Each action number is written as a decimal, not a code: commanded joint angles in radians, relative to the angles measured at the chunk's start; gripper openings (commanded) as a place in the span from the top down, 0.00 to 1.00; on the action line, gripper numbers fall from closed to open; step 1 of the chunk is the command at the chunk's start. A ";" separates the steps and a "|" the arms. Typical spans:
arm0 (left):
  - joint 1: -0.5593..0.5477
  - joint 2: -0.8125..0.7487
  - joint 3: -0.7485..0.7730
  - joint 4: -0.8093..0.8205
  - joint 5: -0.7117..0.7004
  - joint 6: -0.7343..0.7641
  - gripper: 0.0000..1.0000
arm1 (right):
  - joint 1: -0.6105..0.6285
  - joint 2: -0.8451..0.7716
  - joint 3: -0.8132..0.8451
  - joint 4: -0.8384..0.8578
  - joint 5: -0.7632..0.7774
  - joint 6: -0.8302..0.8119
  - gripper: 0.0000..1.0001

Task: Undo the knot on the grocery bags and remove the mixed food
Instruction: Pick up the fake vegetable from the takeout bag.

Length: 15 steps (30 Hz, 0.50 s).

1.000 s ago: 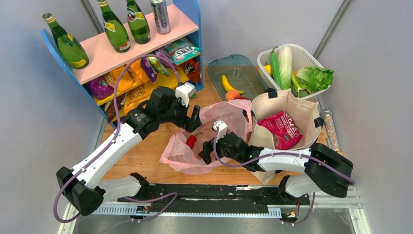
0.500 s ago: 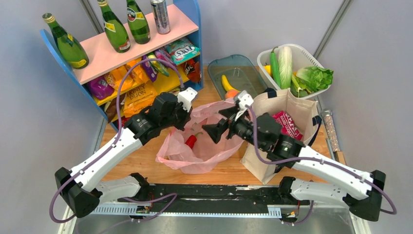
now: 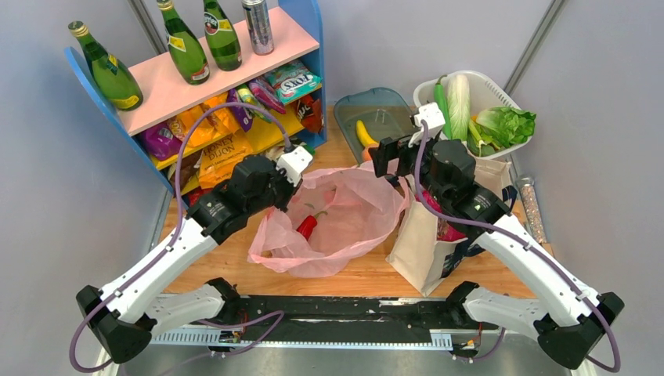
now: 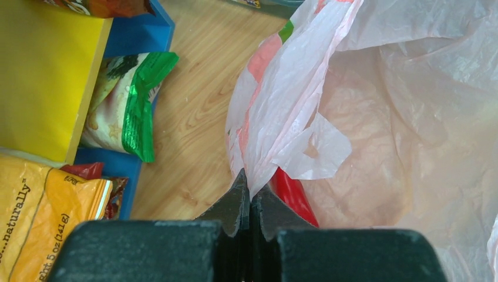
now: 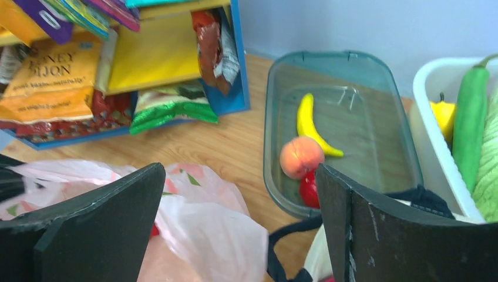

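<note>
The wooden surface [image 3: 333, 153] carries a pink bag [image 3: 352, 219], cream tote [image 3: 423, 251], clear tray [image 3: 387, 117], white basket [image 3: 485, 78] and blue shelf [image 3: 313, 39].

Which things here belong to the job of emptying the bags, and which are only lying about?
Job: pink plastic bag, its rim pinched by the left gripper; red pepper inside it; canvas tote; banana and peach in the teal tray.
Lying about: green glass bottles; drink can; shelf snack packets; pale cabbage in the white basket.
</note>
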<state>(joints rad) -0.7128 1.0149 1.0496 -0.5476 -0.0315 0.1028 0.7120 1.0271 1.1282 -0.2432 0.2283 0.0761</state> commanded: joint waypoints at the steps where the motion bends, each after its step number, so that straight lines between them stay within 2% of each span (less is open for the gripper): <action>1: 0.002 -0.051 -0.041 0.062 -0.008 0.050 1.00 | -0.034 -0.019 -0.018 -0.061 -0.093 0.031 0.00; 7: 0.003 -0.069 -0.068 0.077 -0.011 0.053 1.00 | -0.036 -0.001 -0.072 -0.069 -0.124 0.085 0.00; 13: 0.002 -0.065 -0.059 0.073 -0.028 0.050 1.00 | -0.036 -0.047 -0.099 -0.071 -0.274 0.129 0.00; 14: 0.002 -0.064 -0.057 0.075 -0.028 0.047 1.00 | -0.036 -0.050 -0.108 -0.071 -0.300 0.132 0.04; 15: 0.002 -0.061 -0.053 0.081 -0.028 0.047 1.00 | -0.036 -0.053 -0.113 -0.072 -0.318 0.133 0.21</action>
<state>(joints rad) -0.7128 0.9611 0.9787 -0.5190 -0.0475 0.1371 0.6773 1.0157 1.0275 -0.3210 0.0292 0.1688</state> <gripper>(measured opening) 0.007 0.972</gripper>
